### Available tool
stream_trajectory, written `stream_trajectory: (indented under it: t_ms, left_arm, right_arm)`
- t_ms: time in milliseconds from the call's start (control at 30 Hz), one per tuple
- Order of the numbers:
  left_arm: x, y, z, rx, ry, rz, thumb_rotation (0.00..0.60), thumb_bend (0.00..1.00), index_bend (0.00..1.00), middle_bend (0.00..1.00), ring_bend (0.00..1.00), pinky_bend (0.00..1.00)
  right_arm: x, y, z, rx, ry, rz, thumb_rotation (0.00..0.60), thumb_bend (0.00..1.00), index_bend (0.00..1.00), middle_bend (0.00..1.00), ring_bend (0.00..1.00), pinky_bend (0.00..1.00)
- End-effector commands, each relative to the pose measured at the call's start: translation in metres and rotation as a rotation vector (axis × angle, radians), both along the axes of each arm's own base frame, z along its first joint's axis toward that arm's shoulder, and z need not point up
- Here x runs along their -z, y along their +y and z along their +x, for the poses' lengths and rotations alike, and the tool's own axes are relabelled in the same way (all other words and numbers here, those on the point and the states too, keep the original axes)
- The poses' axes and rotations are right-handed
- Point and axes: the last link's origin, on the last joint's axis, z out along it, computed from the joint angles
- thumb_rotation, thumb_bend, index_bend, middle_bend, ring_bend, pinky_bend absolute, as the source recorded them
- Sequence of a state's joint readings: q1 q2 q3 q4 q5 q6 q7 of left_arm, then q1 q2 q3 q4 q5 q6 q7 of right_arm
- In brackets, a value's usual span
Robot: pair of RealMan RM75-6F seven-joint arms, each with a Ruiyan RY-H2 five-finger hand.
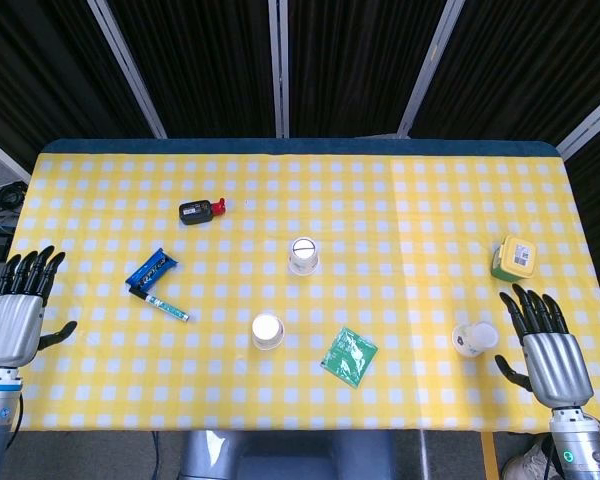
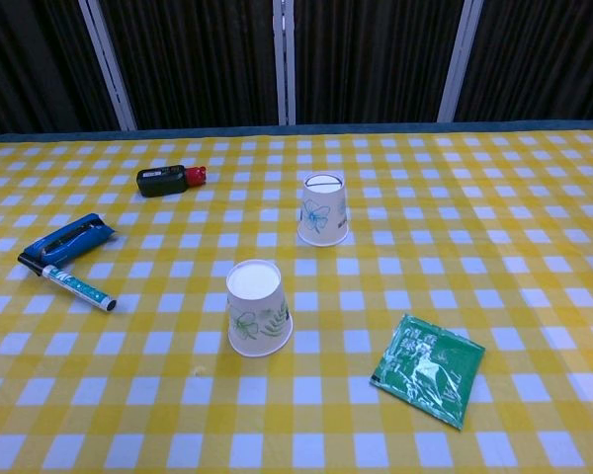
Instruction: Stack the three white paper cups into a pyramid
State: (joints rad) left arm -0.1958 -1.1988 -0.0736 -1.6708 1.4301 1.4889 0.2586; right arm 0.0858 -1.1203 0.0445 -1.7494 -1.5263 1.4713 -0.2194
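Note:
Two white paper cups stand upside down on the yellow checked table [image 1: 400,200]: one near the middle [image 1: 303,254] [image 2: 322,209] and one nearer the front [image 1: 267,331] [image 2: 257,307]. A third cup [image 1: 474,338] stands upside down at the right, just left of my right hand [image 1: 548,345], which is open with fingers spread and holds nothing. My left hand [image 1: 20,305] hovers open at the table's left edge, far from the cups. Neither hand shows in the chest view.
A black bottle with a red cap [image 1: 200,211] [image 2: 170,180] lies at the back left. A blue snack packet and a marker [image 1: 166,308] [image 2: 79,287] sit left. A green packet [image 1: 349,356] [image 2: 427,368] lies front centre. A yellow-green box [image 1: 513,258] is at the right.

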Motion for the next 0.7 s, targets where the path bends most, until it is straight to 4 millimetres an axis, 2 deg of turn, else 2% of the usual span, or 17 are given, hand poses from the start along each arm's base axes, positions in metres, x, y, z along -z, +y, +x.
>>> stream_trajectory:
  t_ms: [33, 700]
  left_arm:
    - [-0.0008, -0.0004, 0.0004, 0.002, 0.000, 0.003, 0.600, 0.14, 0.00, 0.00, 0.00, 0.00]
    - [0.0014, -0.0011, 0.0022, 0.006, 0.006, -0.012, 0.600, 0.14, 0.00, 0.00, 0.00, 0.00]
  right_arm:
    - [-0.0001, 0.0004, 0.0001, -0.001, 0.001, 0.000, 0.600, 0.15, 0.02, 0.00, 0.00, 0.00]
    - [0.0001, 0.0015, 0.0014, -0.008, -0.004, 0.010, 0.600, 0.15, 0.02, 0.00, 0.00, 0.00]
